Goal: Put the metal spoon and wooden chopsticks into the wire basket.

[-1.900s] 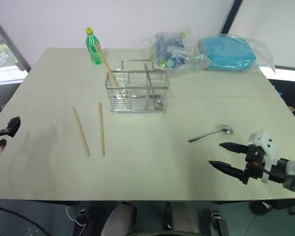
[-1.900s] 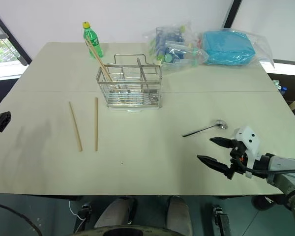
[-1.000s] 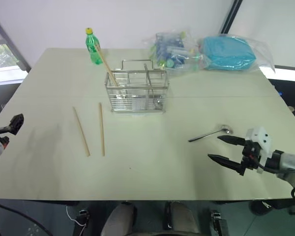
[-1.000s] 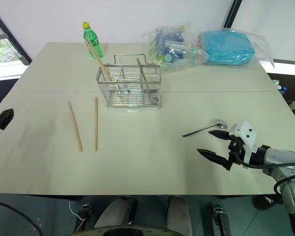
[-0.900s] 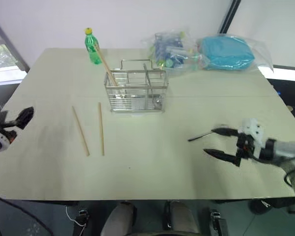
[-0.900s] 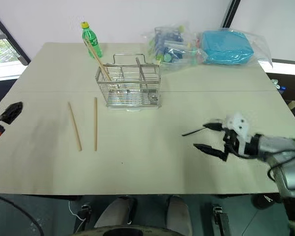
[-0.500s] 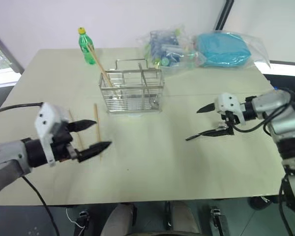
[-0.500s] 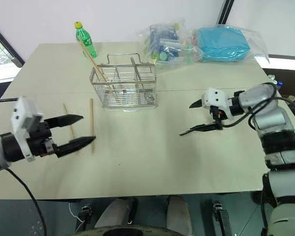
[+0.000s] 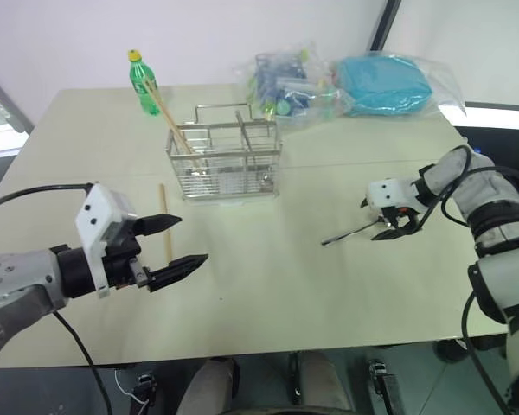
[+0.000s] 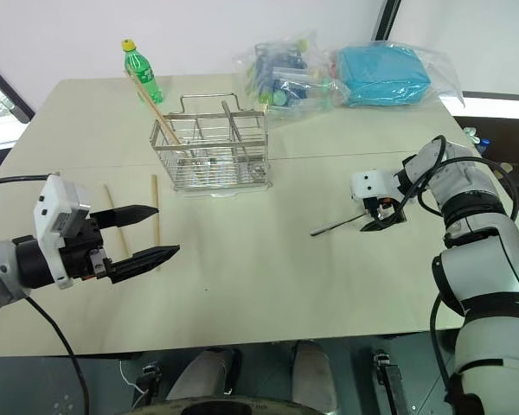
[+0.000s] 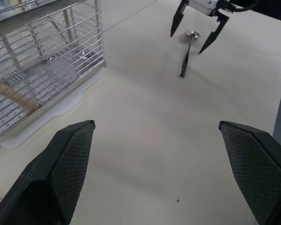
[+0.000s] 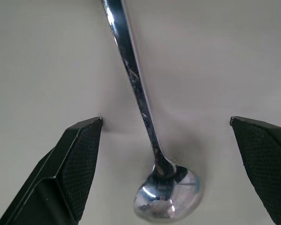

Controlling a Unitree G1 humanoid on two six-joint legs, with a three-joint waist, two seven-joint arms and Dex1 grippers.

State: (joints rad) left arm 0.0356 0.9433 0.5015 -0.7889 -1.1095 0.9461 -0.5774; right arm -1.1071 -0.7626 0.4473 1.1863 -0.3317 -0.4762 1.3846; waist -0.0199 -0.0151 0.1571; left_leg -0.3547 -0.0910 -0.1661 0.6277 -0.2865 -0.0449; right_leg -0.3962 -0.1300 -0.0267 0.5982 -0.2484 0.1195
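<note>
1. Fingers of our right gripper [image 12: 168, 173] stand spread, one on each side of the metal spoon [image 12: 147, 136], and they do not touch it yet. We hold them so because the spoon lies flat on the table [image 9: 346, 294], and the narrow neck just above its bowl sits between them, so the fingers can come together there.
2. Our left gripper [image 10: 143, 233] is also spread and empty. It hovers above the table near the two loose wooden chopsticks [image 10: 154, 212], pointing across toward the middle. We judge it is waiting for its turn.
3. One chopstick [image 9: 169, 121] leans already in the left compartment of the wire basket [image 9: 225, 160], so part of the work is done.
4. The basket stands upright near the far middle of the table, well apart from the spoon, so a carry will be needed after the grasp.
5. A green bottle [image 9: 142, 71] and plastic bags [image 9: 346, 82] lie behind the basket, out of our way.
</note>
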